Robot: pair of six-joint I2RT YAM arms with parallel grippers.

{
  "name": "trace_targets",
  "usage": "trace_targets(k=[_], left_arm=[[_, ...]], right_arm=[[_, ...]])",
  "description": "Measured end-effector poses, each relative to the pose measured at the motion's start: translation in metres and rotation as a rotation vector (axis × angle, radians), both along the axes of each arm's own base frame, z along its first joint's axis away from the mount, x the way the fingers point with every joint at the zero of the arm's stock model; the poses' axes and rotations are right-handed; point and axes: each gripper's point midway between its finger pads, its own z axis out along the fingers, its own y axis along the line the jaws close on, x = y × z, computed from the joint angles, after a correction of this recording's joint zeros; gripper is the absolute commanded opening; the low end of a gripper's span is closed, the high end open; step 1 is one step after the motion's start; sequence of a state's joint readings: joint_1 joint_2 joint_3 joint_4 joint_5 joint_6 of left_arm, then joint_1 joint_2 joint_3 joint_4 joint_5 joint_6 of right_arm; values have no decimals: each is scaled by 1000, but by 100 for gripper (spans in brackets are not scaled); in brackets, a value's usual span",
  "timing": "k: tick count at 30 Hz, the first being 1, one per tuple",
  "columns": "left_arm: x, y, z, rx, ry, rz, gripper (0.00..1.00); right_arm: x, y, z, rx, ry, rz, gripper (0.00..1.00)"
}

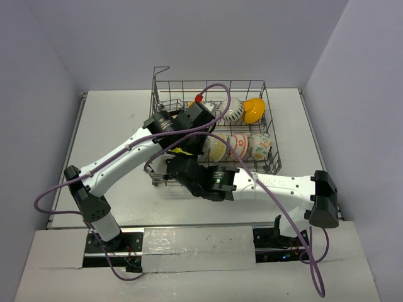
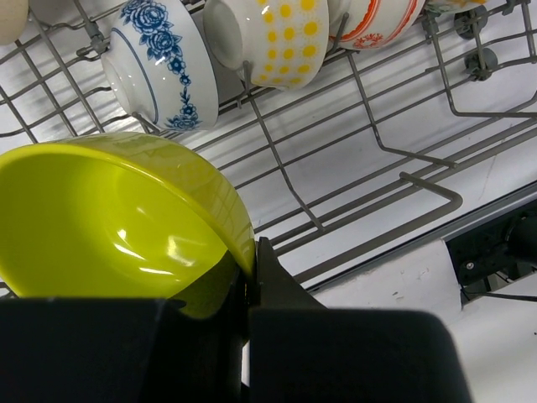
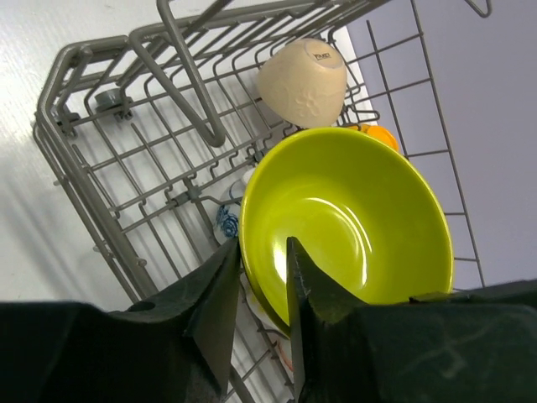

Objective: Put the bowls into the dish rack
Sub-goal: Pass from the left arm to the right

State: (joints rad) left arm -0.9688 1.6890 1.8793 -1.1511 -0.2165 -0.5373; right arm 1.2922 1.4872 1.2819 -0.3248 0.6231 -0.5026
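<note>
Top view first: the left arm (image 1: 126,154) and right arm (image 1: 271,182) both lean in over the dish rack (image 1: 214,82), which sits at the far side of the counter (image 1: 119,119). A white striped bowl (image 1: 233,112) and an orange-yellow bowl (image 1: 254,110) sit toward the rack's far side, with a row of others on edge in front.

Left wrist cam: the left fingers (image 2: 281,290) are pinched onto the rim of the lime green bowl (image 2: 101,218). It's held over the rack wires, near the blue-patterned bowl (image 2: 164,63), a yellow-dotted bowl (image 2: 285,38) and a red-and-white bowl (image 2: 377,21).

Right wrist cam: the right fingers (image 3: 214,302) are closing on that same rim too, one inside and one outside. A tan bowl (image 3: 302,80) sits in the rack beyond, base toward the camera.
</note>
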Motion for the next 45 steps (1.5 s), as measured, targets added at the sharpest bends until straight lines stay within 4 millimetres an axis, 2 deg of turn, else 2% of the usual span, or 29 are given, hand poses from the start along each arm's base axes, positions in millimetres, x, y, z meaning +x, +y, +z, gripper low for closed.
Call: trace_targets(k=[5, 13, 20, 25, 32, 37, 39, 45], left_arm=[[1, 1, 0, 10, -12, 3, 0], [1, 1, 0, 18, -17, -10, 0], [1, 3, 0, 28, -22, -25, 1], [1, 3, -1, 32, -21, -35, 6], [-1, -1, -4, 29, -6, -52, 20], [-5, -7, -3, 2, 13, -71, 24], [-6, -8, -3, -2, 20, -77, 28], [-7, -9, -3, -8, 25, -82, 30]], right_arm=[[0, 3, 1, -1, 0, 8, 15], [2, 6, 0, -11, -3, 8, 0], [4, 8, -2, -33, 0, -5, 0], [5, 9, -3, -47, 6, -12, 0], [5, 7, -7, -64, 21, -16, 0], [7, 9, -11, -59, 37, -20, 0], [9, 8, -14, -60, 46, -27, 0], [11, 7, -17, -59, 56, -34, 0]])
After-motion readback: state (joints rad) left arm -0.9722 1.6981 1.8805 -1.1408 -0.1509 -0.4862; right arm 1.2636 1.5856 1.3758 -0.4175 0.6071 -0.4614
